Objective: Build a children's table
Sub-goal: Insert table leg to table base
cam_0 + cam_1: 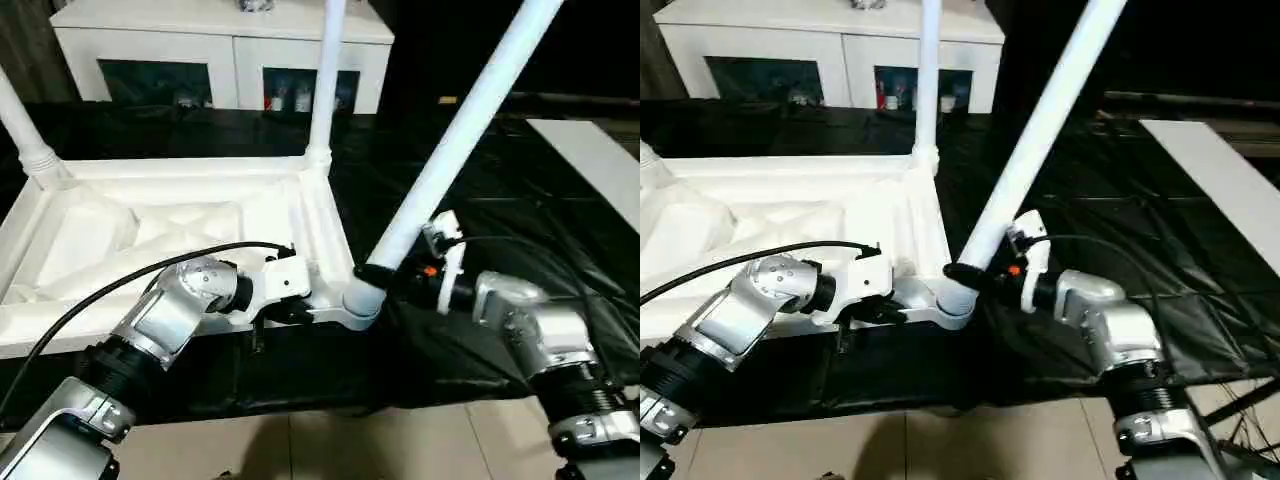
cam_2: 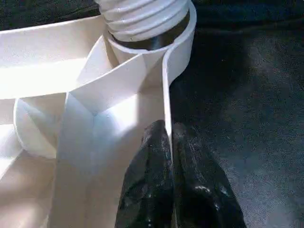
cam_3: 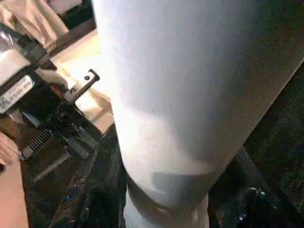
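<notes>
Black plastic sheeting (image 1: 470, 330) covers the low work surface in front of me, and behind it stands a white cabinet with glass doors (image 1: 225, 50). On the sheeting lies the children's table, an all-white plastic rectangular top (image 1: 150, 235) turned upside down, so its ribbed underside faces up.

What matters for the coming move is the long white tapered tube leg (image 1: 455, 150) at the near right corner. Its foot sits in the round corner socket (image 1: 360, 300), but its long axis is not upright: it leans up and away toward my right, while the two legs at the far corners (image 1: 325, 80) stand nearly straight. I judge the thread is not yet fully home; in the left wrist view some turns of the leg's thread (image 2: 142, 16) are bare above the socket.

My right gripper (image 1: 385, 272) is the nearer one to this leg. Its black fingers stand about half open around the lower end of the tube and clasp it just above the socket.

My left gripper (image 2: 172, 147) is pressed almost closed, its fingertips (image 2: 154, 137) pinching the thin side wall of the top close beside the same corner, to keep the top steady.
</notes>
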Available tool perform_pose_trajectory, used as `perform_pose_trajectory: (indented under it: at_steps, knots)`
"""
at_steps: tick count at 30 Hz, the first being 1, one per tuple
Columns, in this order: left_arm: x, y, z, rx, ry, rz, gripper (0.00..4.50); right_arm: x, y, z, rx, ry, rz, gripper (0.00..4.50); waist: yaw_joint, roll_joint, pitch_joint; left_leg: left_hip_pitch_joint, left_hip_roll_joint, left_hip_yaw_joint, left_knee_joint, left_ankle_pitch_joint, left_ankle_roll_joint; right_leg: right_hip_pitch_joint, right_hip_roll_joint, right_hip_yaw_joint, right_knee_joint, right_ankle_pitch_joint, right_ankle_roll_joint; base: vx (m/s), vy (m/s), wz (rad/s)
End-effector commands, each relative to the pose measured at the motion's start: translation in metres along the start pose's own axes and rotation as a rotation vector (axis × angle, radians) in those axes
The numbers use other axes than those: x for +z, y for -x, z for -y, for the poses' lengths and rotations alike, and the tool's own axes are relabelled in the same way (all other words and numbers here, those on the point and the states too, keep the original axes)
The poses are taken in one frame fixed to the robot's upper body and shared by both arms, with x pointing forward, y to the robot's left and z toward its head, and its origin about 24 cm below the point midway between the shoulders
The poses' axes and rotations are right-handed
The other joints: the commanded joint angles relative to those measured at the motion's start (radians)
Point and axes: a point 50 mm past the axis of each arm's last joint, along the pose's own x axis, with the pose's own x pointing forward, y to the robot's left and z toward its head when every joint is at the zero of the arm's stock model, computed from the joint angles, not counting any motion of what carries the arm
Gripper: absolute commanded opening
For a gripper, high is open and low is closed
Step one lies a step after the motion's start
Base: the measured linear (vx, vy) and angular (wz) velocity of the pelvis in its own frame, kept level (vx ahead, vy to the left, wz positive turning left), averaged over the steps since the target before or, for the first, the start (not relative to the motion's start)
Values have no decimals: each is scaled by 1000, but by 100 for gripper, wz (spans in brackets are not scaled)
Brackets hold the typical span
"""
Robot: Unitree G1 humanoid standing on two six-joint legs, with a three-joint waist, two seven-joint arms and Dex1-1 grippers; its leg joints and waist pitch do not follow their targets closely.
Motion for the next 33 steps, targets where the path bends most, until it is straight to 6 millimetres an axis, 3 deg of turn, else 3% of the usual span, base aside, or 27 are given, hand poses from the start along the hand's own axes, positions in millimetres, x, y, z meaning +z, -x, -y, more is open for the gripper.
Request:
perform_pose_trajectory:
  at_steps: [1, 5, 6, 10, 11, 12, 16, 17, 18, 20, 23, 26, 27, 33]
  knots:
    - [-1, 8, -7, 34, -14, -34, 0, 14, 20, 14, -92, -38, 52, 186, 0, 11, -57, 11, 46, -9, -73, -280, 1, 34, -80, 52, -67, -272, -202, 0, 0, 0]
    - [0, 8, -8, 41, -18, -28, 0, 30, 25, 15, -81, -85, 140, 186, 6, 9, -72, 3, 43, -4, -59, -113, 33, 46, -74, 49, -34, -34, -250, 0, 0, 0]
    - [0, 8, -8, 41, -18, -28, 0, 30, 25, 15, -81, -85, 140, 186, 6, 8, -70, 1, 41, -3, -58, -86, 42, 46, -72, 47, -31, 2, -259, 0, 0, 0]
    - [7, 14, -12, 72, 1, 41, 0, 42, 26, 13, -81, -90, 192, 186, 7, 10, -63, 4, 41, 0, -60, -157, 33, 45, -77, 48, -45, -121, -247, 0, 0, 0]
    - [14, 19, -13, 61, 39, 114, 45, 48, 26, 9, -66, -97, 217, 186, 6, 7, -61, 4, 41, -1, -61, -183, 18, 44, -77, 47, -49, -180, -234, 0, 0, 0]
    - [17, 21, -13, 56, 47, 135, 45, 50, 26, 8, -59, -100, 225, 186, 5, 7, -62, 3, 39, -1, -61, -183, 14, 45, -77, 48, -49, -189, -231, 0, 0, 0]
    - [30, 34, -16, 44, 91, 262, 85, 58, 25, 0, -22, -99, 243, 186, 9, 9, -62, 3, 40, -1, -58, -158, 14, 42, -76, 48, -43, -159, -242, 0, 0, 0]
    - [45, 48, -24, 65, 131, 403, 89, 59, 23, -6, -1, -63, 203, 186, 9, 10, -62, 3, 39, 1, -57, -155, 12, 42, -72, 47, -39, -147, -248, 0, 0, 0]
    - [45, 48, -24, 65, 131, 403, 91, 59, 23, -6, -1, -63, 203, 186, 10, 9, -62, 1, 38, 1, -57, -151, 11, 44, -72, 47, -38, -142, -250, 0, 0, 0]
    - [64, 68, -36, 108, 178, 581, 99, 56, 19, -14, 21, 25, 103, 186, 11, 12, -62, 5, 38, 1, -55, -158, 8, 42, -70, 46, -38, -143, -250, 0, 0, 0]
    - [90, 88, -47, 106, 218, 790, 130, 56, 8, -24, 57, 91, 18, 186, 15, 8, -62, 2, 35, 0, -53, -153, 8, 45, -71, 46, -37, -129, -260, 0, 0, 0]
    - [110, 84, -39, 4, 270, 909, 154, 53, -2, -34, 83, 159, -74, 186, 18, 7, -60, 1, 37, 2, -52, -150, 6, 45, -72, 48, -36, -149, -250, 0, 0, 0]
    - [114, 82, -39, -8, 292, 929, 154, 53, -4, -36, 95, 164, -83, 186, 20, 11, -61, 1, 36, 1, -49, -143, 6, 46, -71, 47, -36, -144, -248, 0, 0, 0]
    - [127, 63, -29, -105, 376, 944, 199, 55, -13, -53, 179, 197, -120, 186, 31, 7, -63, 1, 37, -1, -48, -130, 16, 48, -69, 48, -38, -140, -226, 0, 0, 0]
